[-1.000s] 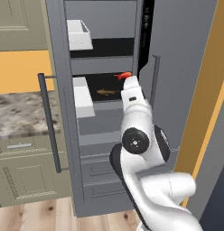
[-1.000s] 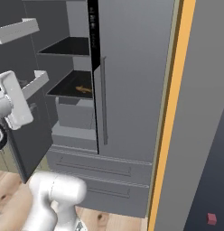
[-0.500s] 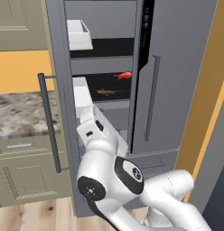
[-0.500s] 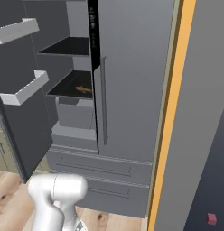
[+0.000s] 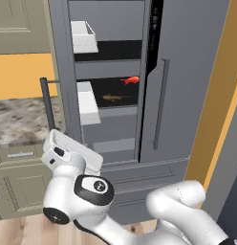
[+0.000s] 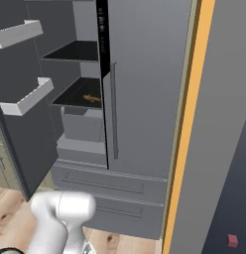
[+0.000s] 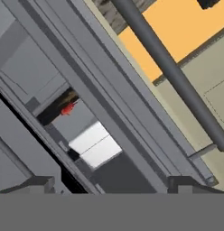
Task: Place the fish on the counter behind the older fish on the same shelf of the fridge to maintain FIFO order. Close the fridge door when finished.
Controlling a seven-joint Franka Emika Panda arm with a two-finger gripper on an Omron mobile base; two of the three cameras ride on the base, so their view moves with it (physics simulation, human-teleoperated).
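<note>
Fridge (image 5: pixel 187 72) shelf (image 5: pixel 115 103): fish (image 5: pixel 131 80) far beyond claw (image 7: pixel 109 182)

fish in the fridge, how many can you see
2. The red fish sits at the back of the shelf, and the brown fish lies in front of it on the same shelf. Others could be hidden behind the open door or in drawers.

Hand view, rolled: fridge (image 7: pixel 50 58) door edge runs diag. w/ long bar handle (image 7: pixel 177 85) alongside. Red fish (image 7: pixel 67 109) visible in dark gap; white door bin (image 7: pixel 95 144) just below it. Finger tips (image 7: pixel 41 184) apart, nothing betw.
</note>
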